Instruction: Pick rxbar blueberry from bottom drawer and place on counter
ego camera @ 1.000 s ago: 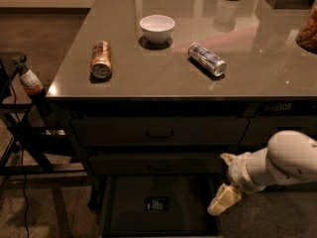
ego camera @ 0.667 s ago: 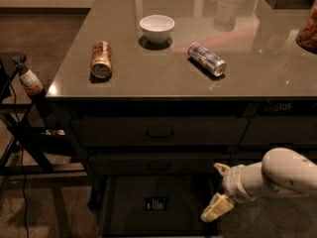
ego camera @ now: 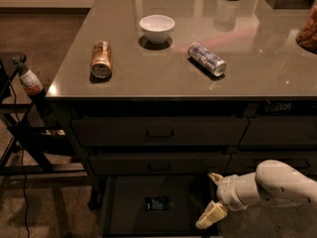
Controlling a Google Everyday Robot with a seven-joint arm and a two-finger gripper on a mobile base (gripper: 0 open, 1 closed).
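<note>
Obs. Tool (ego camera: 212, 198) sits low at the right front corner of the bottom drawer (ego camera: 128, 205), on the end of the white arm that comes in from the right. Its two fingers are spread wide, one above the other, with nothing between them. That fits an approach posture: jaws pre-opened so they can straddle the bar once over it.

Rxbar blueberry (ego camera: 157, 203) lies flat on the dark drawer floor, to the left of the tool at about the same height in frame, and apart from it. No contact. The drawer is pulled out, which gives the bar open access from above and from the front.

Surface (ego camera: 163, 81) is well above the tool, over the two upper drawers (ego camera: 158, 132), both closed. On it, up and left of the tool: a brown can (ego camera: 101, 59) on its side, a white bowl (ego camera: 157, 28) and a silver-blue can (ego camera: 206, 58) on its side, nearly straight above the tool. Bare patches lie between and in front of them.

Judgement. Reach phase, grasp not yet made. The tool likely needs to travel left and down over the bar. The bar is thin and flat, so the fingers will have to close low on it. The drawer's right wall is close to the tool, a possible snag.
</note>
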